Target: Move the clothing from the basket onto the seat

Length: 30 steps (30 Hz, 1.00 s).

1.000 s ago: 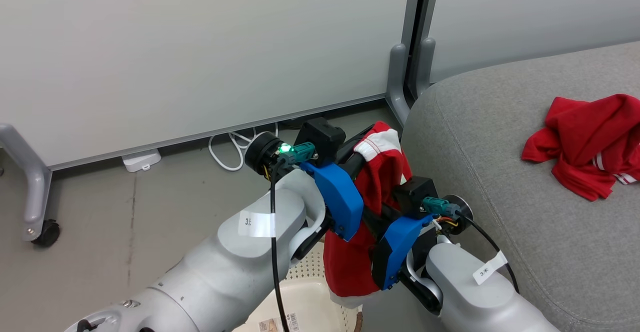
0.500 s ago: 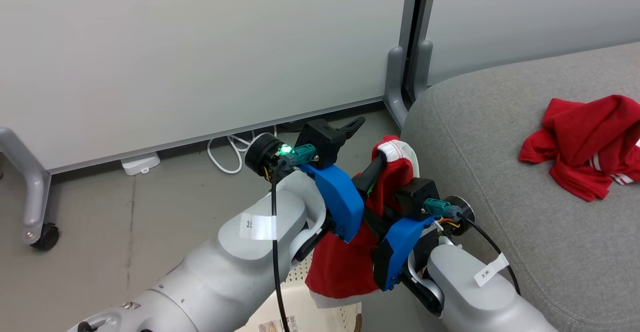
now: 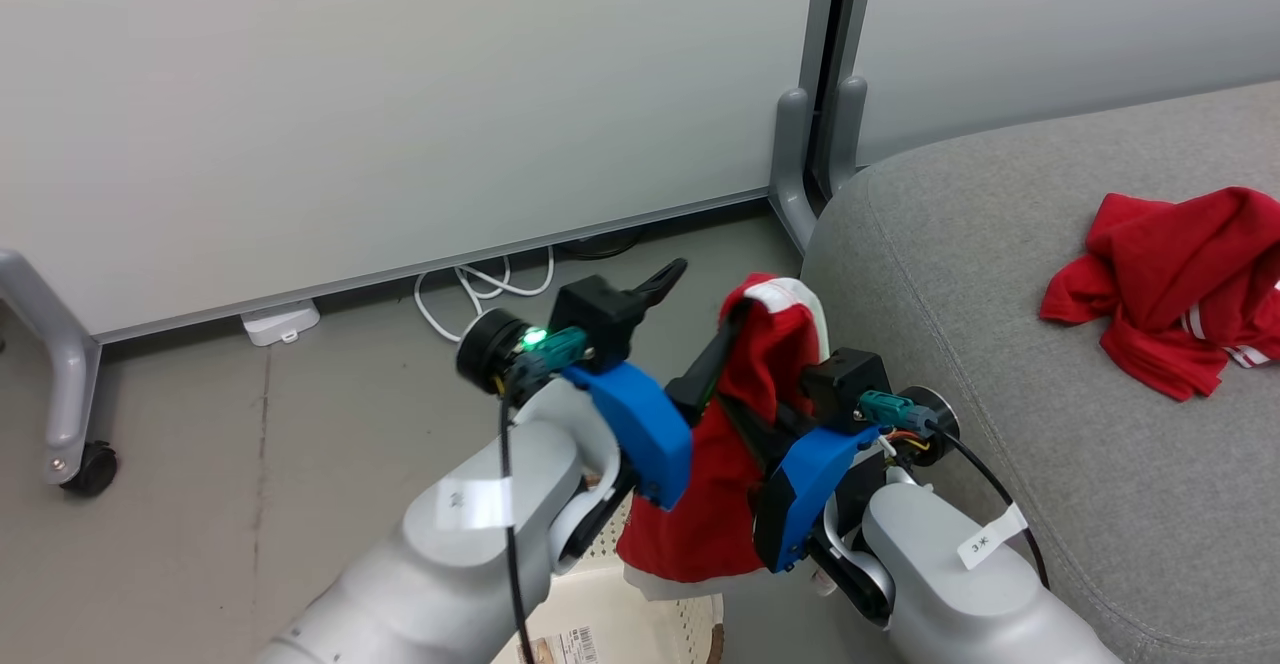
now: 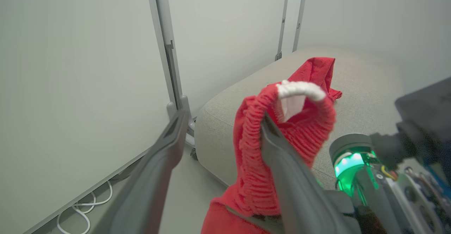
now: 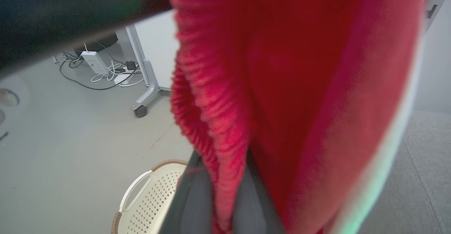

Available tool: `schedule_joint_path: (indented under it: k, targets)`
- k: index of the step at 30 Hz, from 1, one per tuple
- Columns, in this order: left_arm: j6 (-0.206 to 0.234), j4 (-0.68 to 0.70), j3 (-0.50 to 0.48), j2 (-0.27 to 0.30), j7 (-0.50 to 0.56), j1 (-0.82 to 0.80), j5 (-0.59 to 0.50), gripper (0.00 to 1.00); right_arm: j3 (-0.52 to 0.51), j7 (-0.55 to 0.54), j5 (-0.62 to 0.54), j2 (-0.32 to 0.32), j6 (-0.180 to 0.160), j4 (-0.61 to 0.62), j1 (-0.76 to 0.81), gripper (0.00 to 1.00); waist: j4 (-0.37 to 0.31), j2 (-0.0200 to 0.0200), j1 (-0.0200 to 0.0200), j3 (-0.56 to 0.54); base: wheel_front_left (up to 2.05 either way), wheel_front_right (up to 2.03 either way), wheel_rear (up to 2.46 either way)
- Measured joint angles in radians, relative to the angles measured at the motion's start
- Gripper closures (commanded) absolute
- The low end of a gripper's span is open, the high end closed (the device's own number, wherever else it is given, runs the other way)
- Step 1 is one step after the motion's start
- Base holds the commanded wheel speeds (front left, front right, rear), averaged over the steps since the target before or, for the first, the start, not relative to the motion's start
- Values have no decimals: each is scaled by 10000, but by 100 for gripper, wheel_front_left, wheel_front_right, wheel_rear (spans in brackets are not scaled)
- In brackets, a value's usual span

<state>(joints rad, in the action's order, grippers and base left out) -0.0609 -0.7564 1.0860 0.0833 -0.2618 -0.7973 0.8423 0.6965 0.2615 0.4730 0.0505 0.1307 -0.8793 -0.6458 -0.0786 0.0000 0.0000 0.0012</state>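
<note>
Clothing of soft red fabric with white trim lay in two places. One red garment (image 3: 720,514) hung between the robot's arms, beside the rounded corner of the large grey upholstered seat (image 3: 1000,364) and not resting on it. Its white-edged bottom hem hung over the cream-white perforated plastic basket (image 5: 148,198) with the brown woven-look rim, which stood on the grey floor (image 3: 300,424). The right gripper (image 5: 220,191) was closed on this garment: in the right wrist view the ribbed red fabric was pinched between its two dark fingers and spilled over them, hiding their tips. The left gripper (image 4: 223,114) stood wide open, gripping nothing. One finger (image 4: 162,156) pointed free towards the white partition panel (image 3: 400,94), while the other lay against the garment's ribbed edge, just under a white cuff (image 4: 297,89) at the top of the fabric. The second red garment (image 3: 1170,284), showing white stripes, lay crumpled on the seat's top, well apart from both grippers. A coiled white cable (image 3: 480,294) lay on the floor below the panel.
</note>
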Motion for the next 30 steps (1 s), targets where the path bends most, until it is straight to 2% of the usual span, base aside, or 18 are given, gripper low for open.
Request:
schedule_joint_path:
  k: [7, 8, 10, 22, 30]
  targets:
    - [351, 1260, -1728, 665, -2, 1531, -968, 0, -280, 2, -228, 0, 0, 81, 123, 100, 14, 0, 0, 63, 0, 0, 0]
    - [351, 1260, -1728, 665, -2, 1531, -968, 0, -280, 2, -228, 0, 0, 81, 123, 100, 14, 0, 0, 63, 0, 0, 0]
    - [385, 1845, -2387, 857, -8, 2280, -1524, 0, -412, 2, -326, -2, 0, 121, 165, 100, 39, 0, 0, 101, 0, 0, 0]
    - [-33, 2832, -4337, 1239, -10, 4547, -2987, 0, -683, 2, -499, 0, 0, 251, 338, 100, 71, 0, 0, 230, 0, 0, 0]
    - [-299, 3743, -5637, 1187, -12, 5730, -3902, 0, -786, 2, -569, -2, 0, 299, 347, 100, 19, 0, 0, 277, 0, 0, 0]
